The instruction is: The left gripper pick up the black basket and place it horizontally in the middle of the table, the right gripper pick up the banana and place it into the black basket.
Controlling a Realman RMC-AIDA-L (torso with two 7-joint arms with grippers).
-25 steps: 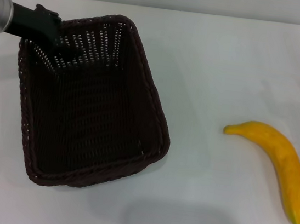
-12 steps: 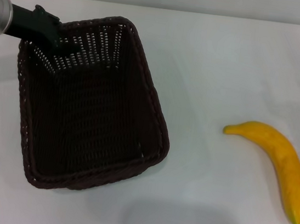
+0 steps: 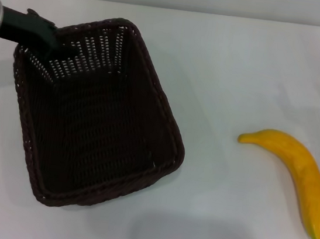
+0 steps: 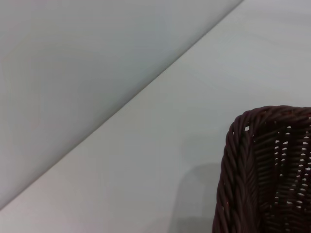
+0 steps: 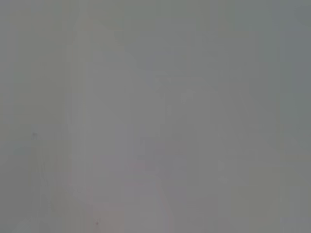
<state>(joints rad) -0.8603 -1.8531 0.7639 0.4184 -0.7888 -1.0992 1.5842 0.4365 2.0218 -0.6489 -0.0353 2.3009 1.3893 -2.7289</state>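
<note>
The black basket (image 3: pixel 167 119) stands on the white table (image 3: pixel 244 66) at the left, its long side running obliquely from far to near. My left gripper (image 3: pixel 56 46) comes in from the left and is closing on the basket's far left rim, one jaw inside. A corner of that rim shows in the left wrist view (image 4: pixel 233 165). The banana (image 3: pixel 298 167) lies on the table at the right, apart from the basket, its dark tip toward the near edge. My right gripper is out of view.
The table's far edge (image 3: pixel 221 14) meets a pale wall. Bare white tabletop lies between the basket and the banana. The right wrist view shows only a plain grey surface.
My left gripper has drawn back to the left with the basket's far rim. The basket's far end shifted left and it turned slightly. The banana has not moved.
</note>
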